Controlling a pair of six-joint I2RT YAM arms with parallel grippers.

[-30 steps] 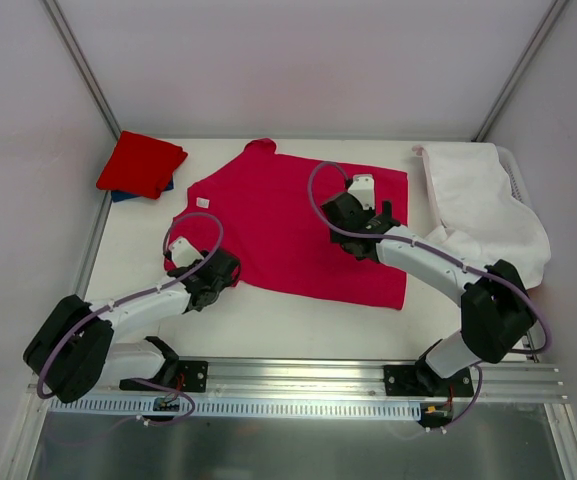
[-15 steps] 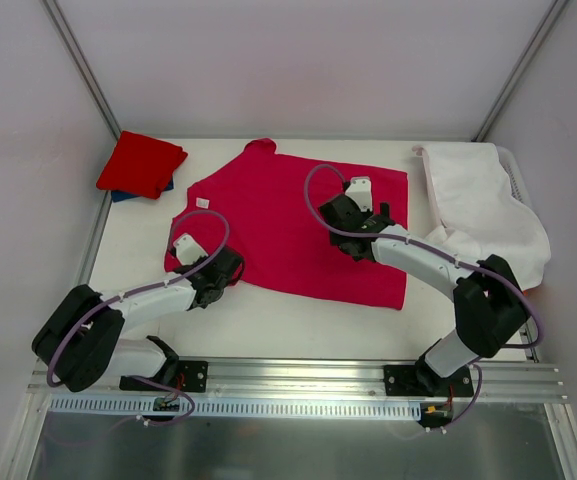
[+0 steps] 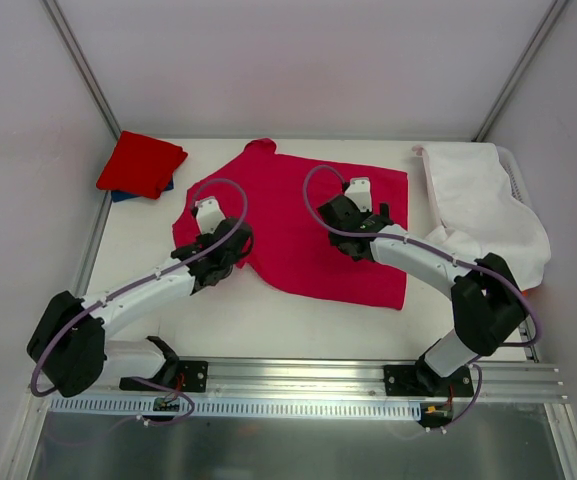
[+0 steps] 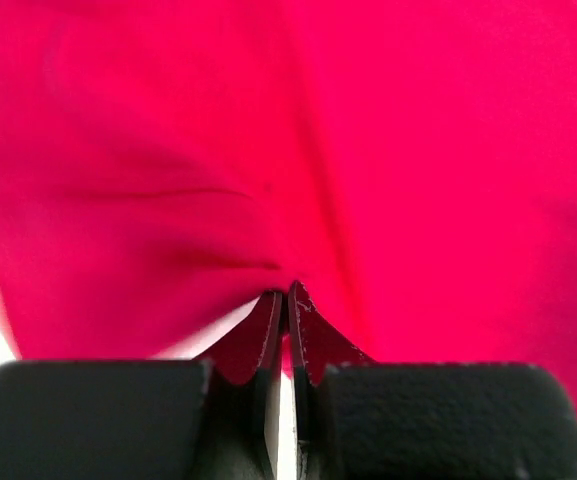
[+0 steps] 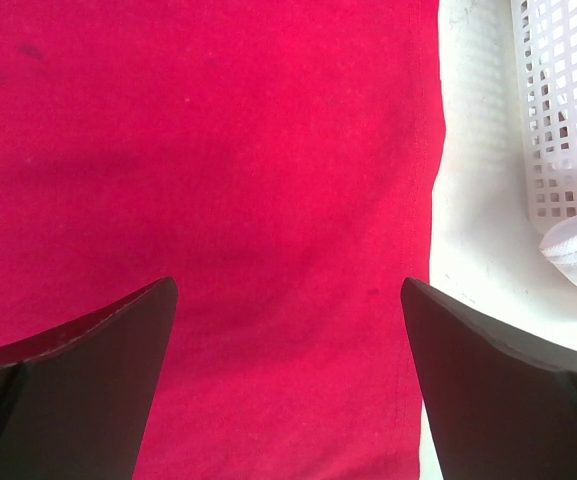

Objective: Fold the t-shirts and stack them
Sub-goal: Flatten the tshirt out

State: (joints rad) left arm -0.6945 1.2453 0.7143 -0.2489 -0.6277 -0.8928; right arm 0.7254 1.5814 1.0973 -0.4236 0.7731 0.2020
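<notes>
Crimson-pink t-shirt [image 3: 313, 225]: spread over the middle of the surface, reaching toward 12 o'clock; smooth across the body, with its 9 o'clock side gathered into soft creases where it is pinched
Left pincer [image 3: 228, 250]: clenched on a fold of the crimson-pink t-shirt at its 9 o'clock edge; in the wrist view the cloth draws to a peak between the closed fingertips [image 4: 268, 315]
Right pincer [image 3: 372, 226]: released, jaws wide apart, low over the shirt near its 3 o'clock hem
Red t-shirt [image 3: 140, 163]: folded square at 10 o'clock, well apart from the crimson one
Blue t-shirt [image 3: 123, 196]: only a sliver shows under the red one's near edge
Basket [image 3: 516, 172]: white lattice plastic at 2 o'clock, with a white cloth [image 3: 473, 200] draped over it
Surface [image 3: 268, 320]: white and matt, a bare strip at 6 o'clock
Room: pale walls [image 3: 298, 70] on three sides, metal posts [image 3: 83, 70] in the far corners
</notes>
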